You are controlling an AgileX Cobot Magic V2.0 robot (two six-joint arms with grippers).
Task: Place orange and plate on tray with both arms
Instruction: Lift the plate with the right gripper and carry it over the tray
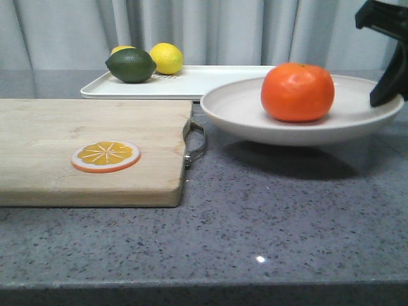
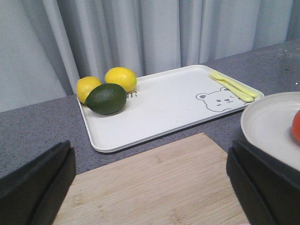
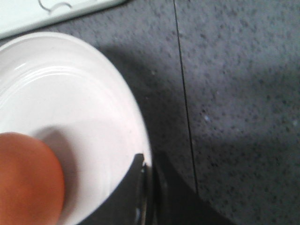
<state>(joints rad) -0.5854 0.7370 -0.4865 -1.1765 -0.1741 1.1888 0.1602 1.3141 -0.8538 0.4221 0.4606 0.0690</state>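
Note:
The orange (image 1: pixel 298 92) sits on the off-white plate (image 1: pixel 233 108), which hangs just above the counter and casts a shadow. My right gripper (image 1: pixel 387 95) is shut on the plate's right rim; in the right wrist view its fingers (image 3: pixel 136 187) pinch the plate (image 3: pixel 70 103) beside the orange (image 3: pixel 23 183). The white tray (image 1: pixel 210 81) lies behind the plate. My left gripper (image 2: pixel 150 187) is open over the wooden board and holds nothing. In its view the tray (image 2: pixel 164 108) with the bear drawing lies ahead, and the plate (image 2: pixel 267 122) and a sliver of the orange (image 2: pixel 296 127) show at the right edge.
A wooden cutting board (image 1: pixel 89 146) with a metal handle lies at the left, an orange slice disc (image 1: pixel 106 156) on it. An avocado (image 1: pixel 131 65) and two lemons (image 1: pixel 167 57) sit on the tray's left end. Yellow cutlery (image 2: pixel 232 86) lies at its right end. A curtain hangs behind.

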